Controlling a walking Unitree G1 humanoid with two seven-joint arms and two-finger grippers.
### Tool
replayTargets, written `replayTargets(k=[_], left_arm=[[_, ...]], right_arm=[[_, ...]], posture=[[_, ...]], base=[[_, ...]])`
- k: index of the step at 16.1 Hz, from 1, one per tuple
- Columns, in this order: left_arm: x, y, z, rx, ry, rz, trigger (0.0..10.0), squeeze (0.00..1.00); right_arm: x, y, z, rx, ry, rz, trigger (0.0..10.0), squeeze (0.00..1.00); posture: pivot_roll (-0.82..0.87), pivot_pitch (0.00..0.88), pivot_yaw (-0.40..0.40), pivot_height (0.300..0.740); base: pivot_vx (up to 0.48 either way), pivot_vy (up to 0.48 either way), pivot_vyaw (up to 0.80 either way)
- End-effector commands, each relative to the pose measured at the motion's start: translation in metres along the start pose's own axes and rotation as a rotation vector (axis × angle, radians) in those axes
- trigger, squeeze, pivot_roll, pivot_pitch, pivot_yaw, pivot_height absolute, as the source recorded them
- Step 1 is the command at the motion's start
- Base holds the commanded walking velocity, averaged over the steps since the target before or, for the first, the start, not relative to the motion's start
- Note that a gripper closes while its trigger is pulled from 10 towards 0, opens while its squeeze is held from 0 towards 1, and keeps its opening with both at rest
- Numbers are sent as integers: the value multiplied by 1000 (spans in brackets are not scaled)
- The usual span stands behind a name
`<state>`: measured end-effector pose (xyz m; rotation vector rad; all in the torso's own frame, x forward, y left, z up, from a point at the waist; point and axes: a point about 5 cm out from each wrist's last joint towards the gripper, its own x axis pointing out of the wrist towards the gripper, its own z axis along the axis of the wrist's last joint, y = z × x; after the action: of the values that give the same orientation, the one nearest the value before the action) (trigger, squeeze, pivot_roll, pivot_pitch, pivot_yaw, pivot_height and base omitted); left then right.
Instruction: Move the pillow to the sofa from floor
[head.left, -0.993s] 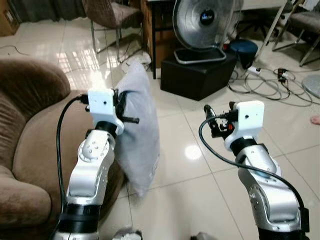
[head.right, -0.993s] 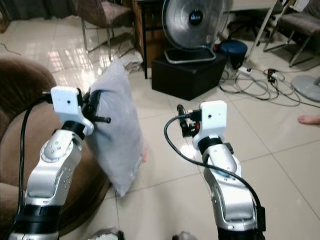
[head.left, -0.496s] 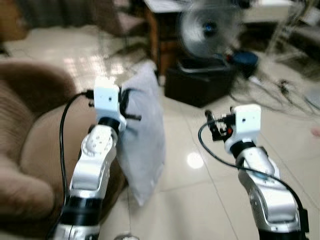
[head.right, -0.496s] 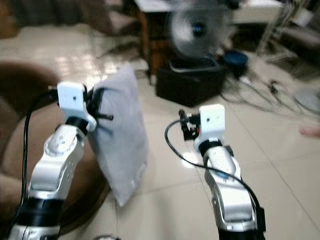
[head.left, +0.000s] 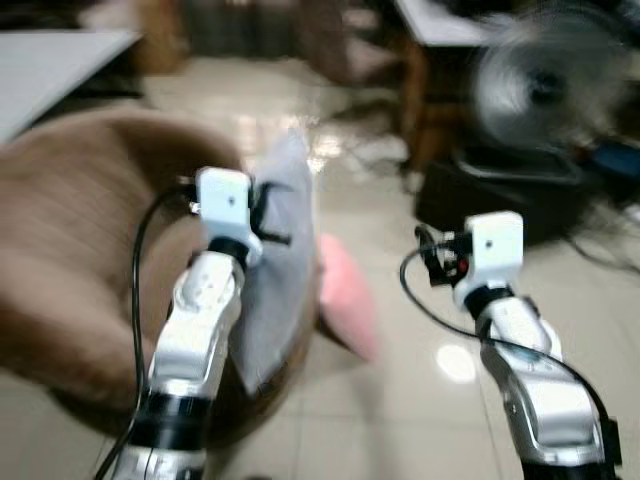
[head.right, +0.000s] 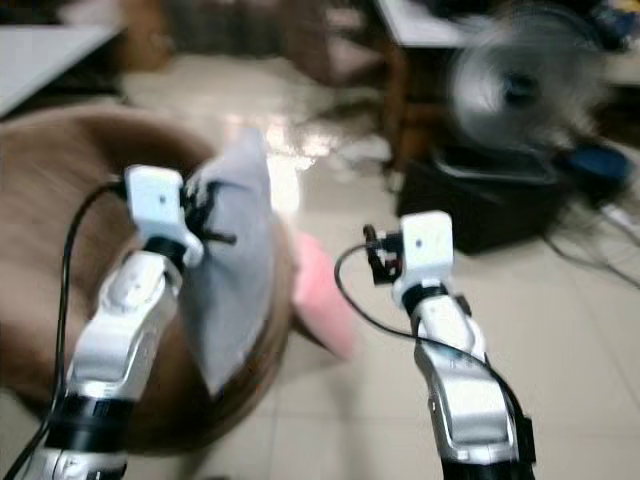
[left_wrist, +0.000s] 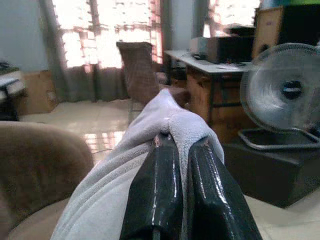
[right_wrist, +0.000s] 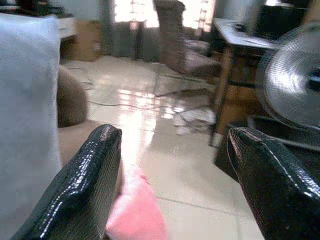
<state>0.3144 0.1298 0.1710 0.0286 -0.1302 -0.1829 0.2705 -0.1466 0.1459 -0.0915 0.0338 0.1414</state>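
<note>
Pillow hangs upright in the air, grey and slack, pinched near its top edge by the left gripper, whose jaws are closed almost together with a fold of the cover between them. In the head views, which are smeared by motion, it hangs over the near rounded edge of the brown sofa seat, its lower corner just above or brushing that edge; I cannot tell which. The right gripper is held out in front with its jaws spread wide and nothing between them, well apart from the pillow.

A pink cushion-like thing lies just beside the sofa's edge on the tiled floor. Further off stand a fan on a dark box and a wooden desk.

Risks, as I judge them: the hold is only on a thin fold near one edge, so the cover could slip out of the jaws if the arm swings while the body turns. Releasing now would likely be too early, since most of the pillow hangs at the seat's edge rather than over it, and it could slide back to the floor. The blur also makes the sofa's edge hard to judge, so the drop could be misplaced.
</note>
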Motion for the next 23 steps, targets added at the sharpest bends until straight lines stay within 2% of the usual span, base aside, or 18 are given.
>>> replayTargets(k=[1, 5, 8, 13, 14, 17, 18, 21, 23], left_arm=[[2, 11, 16, 25, -73, 29, 10000, 0], [2, 8, 14, 23, -68, 13, 10000, 0], [7, 3, 11, 28, -58, -37, 10000, 0], [21, -7, 7, 9, -38, -108, 10000, 0], [27, -15, 5, 18, -29, -165, 10000, 0], [45, -22, 6, 15, -31, -181, 10000, 0], [57, -22, 4, 4, 7, -144, 10000, 0], [77, -21, 1, -4, 67, -60, 10000, 0], [89, -5, -9, 46, 182, 97, 10000, 0]], right_arm=[[1, 8, 4, 1, -20, 26, 10000, 0], [0, 6, 2, -7, -20, 9, 10000, 0], [0, 0, -1, 10, -9, -32, 10000, 0], [-3, 2, -3, 12, -6, -24, 10000, 0], [-4, 6, -4, 20, 0, 3, 10000, 0], [-13, 12, -9, -8, 28, 132, 10000, 0], [-20, 12, -13, -21, 60, 194, 10000, 0], [-35, 13, -18, -46, 102, 311, 10000, 0], [-52, 22, -24, -49, 163, 470, 10000, 0]], posture=[[-44, 0, 26, 740], [-45, 0, 31, 740], [-50, 0, 33, 740], [-57, 1, 38, 740], [-61, 3, 42, 740], [-72, 13, 49, 740], [-81, 20, 50, 740], [-107, 42, 54, 740], [-133, 67, 58, 740]], base=[[345, 0, 800], [344, 0, 800], [341, 0, 0], [266, 0, 0], [0, 0, 0], [0, 0, 0], [0, 0, 0], [0, 0, 0], [0, 0, 0]])
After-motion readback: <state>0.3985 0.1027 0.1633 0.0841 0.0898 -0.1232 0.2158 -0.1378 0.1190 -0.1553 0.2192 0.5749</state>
